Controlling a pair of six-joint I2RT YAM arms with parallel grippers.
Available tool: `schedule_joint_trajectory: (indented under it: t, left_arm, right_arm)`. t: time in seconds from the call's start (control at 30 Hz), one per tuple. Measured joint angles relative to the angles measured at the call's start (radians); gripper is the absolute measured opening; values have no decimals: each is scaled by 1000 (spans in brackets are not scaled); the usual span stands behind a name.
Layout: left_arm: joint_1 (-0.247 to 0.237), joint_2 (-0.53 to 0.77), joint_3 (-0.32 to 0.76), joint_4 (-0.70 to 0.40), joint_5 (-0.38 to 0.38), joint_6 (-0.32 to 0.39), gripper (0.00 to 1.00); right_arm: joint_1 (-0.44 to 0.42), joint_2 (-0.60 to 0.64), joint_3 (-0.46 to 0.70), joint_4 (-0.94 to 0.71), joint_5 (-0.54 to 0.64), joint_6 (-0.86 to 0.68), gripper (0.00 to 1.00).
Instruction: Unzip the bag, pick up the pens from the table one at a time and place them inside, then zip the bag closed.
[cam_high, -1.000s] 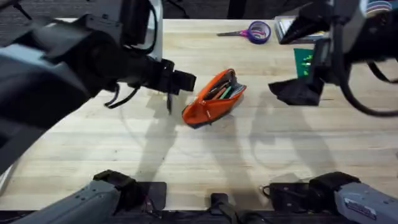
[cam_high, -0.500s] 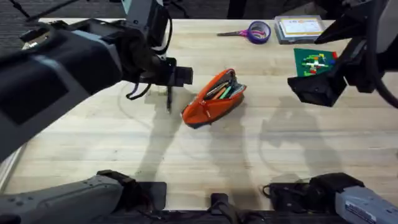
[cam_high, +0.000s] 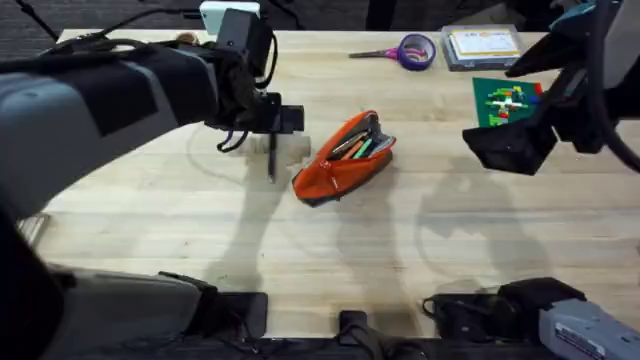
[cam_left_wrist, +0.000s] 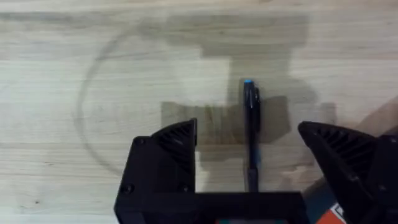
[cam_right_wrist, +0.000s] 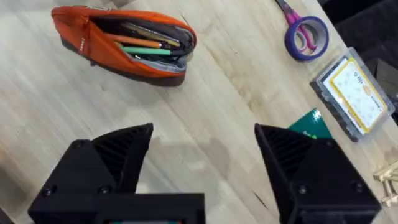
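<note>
The orange bag (cam_high: 343, 158) lies unzipped in the middle of the table (cam_high: 420, 250), with green, orange and dark pens (cam_high: 357, 146) showing in its mouth. One black pen (cam_high: 271, 162) with a blue tip lies on the wood left of the bag. My left gripper (cam_high: 283, 119) hovers just behind it, open. In the left wrist view the black pen (cam_left_wrist: 250, 134) lies between the spread fingers (cam_left_wrist: 168, 152) of the left gripper (cam_left_wrist: 249, 129), untouched. My right gripper (cam_high: 505, 147) hangs open and empty to the right of the bag. The right wrist view shows the bag (cam_right_wrist: 124, 43) beyond the right gripper (cam_right_wrist: 205, 140).
Purple-handled scissors (cam_high: 405, 50) and a flat clear box (cam_high: 483, 46) lie at the table's far edge. A green card (cam_high: 505, 100) lies at the right, partly under the right arm. The near half of the table is bare wood.
The left arm has come down toward the black pen, which has not moved. The right gripper shifted to the right a second ago and has since held still.
</note>
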Motion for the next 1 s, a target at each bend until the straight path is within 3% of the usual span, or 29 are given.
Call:
schedule_joint_trajectory:
  t: [0.2,0.37,0.4,0.7,0.77,1.0]
  left_arm:
    - [-1,74,0,0,0,-15,999]
    - [-1,121,3,6,1,-103,964]
    - [-3,129,7,12,6,-139,806]
    - [-4,137,16,17,0,-167,146]
    - [-4,137,19,20,-1,-168,62]
    - [-4,137,31,4,-3,-168,49]
  right_arm:
    - [0,0,0,21,0,-1,997]
    - [0,0,0,21,1,-1,997]
    - [0,0,0,22,1,-1,997]
    - [-1,0,0,23,1,-1,998]
    - [-1,0,0,23,1,-1,998]
    - [-1,0,0,23,3,-2,998]
